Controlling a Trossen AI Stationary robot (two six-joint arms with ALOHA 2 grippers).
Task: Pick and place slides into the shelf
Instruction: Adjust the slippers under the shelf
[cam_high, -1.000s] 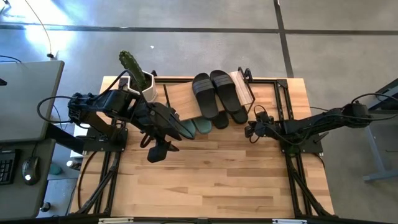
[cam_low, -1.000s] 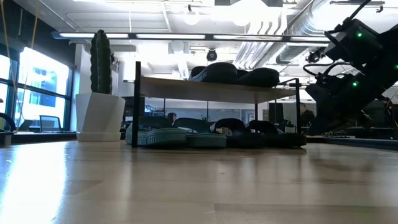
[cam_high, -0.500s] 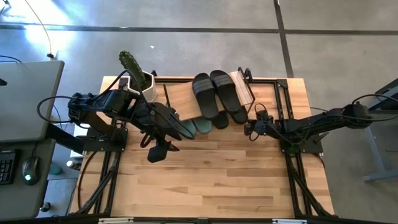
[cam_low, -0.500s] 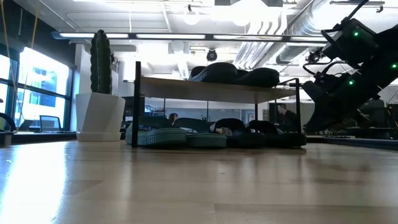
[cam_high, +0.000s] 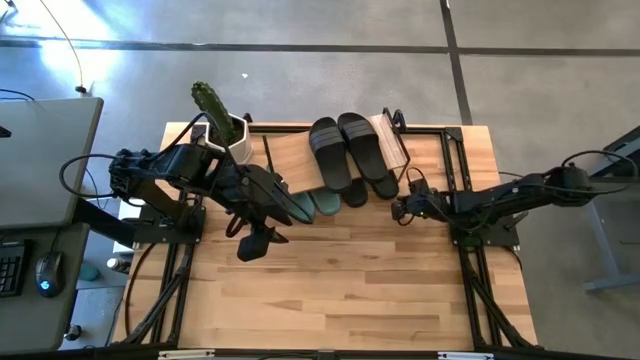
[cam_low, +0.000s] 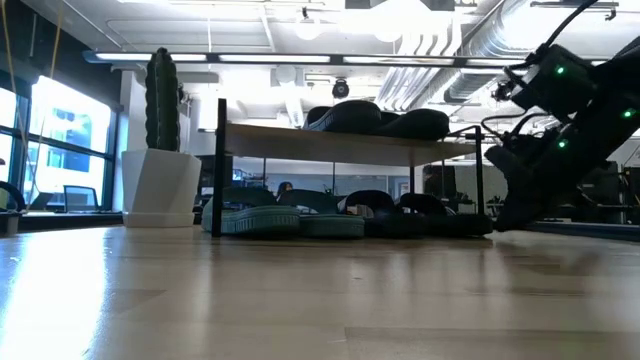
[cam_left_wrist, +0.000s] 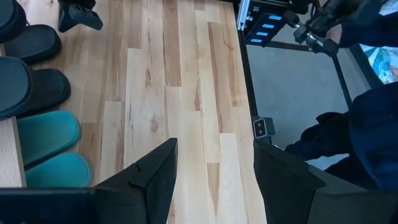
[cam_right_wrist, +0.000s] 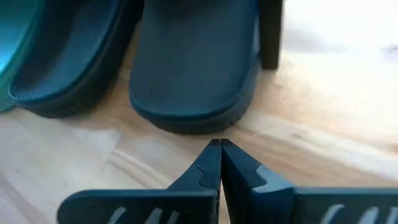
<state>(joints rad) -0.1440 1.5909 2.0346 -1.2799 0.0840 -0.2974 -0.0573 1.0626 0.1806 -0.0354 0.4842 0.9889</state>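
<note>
The shelf (cam_high: 345, 150) stands at the table's far middle. Two black slides (cam_high: 350, 145) lie on its top board. Two green slides (cam_high: 312, 205) and two black slides (cam_high: 370, 190) lie on the table under it, heels sticking out toward the near side. My right gripper (cam_right_wrist: 219, 152) is shut and low over the table, its tips just short of the heel of the rightmost black slide (cam_right_wrist: 193, 74); it also shows in the high view (cam_high: 399, 208). My left gripper (cam_left_wrist: 214, 180) is open and empty, above the table left of the green slides (cam_left_wrist: 46, 149).
A white pot with a cactus (cam_high: 232, 135) stands at the shelf's left end. The shelf's black wire leg (cam_right_wrist: 270, 34) stands right beside the rightmost slide. Bare wood (cam_high: 350, 280) fills the near half of the table. A person in dark clothes (cam_left_wrist: 367, 124) is beside the table.
My right gripper has stayed about where it was, close to the heel of the rightmost black slide. It has stayed shut.
</note>
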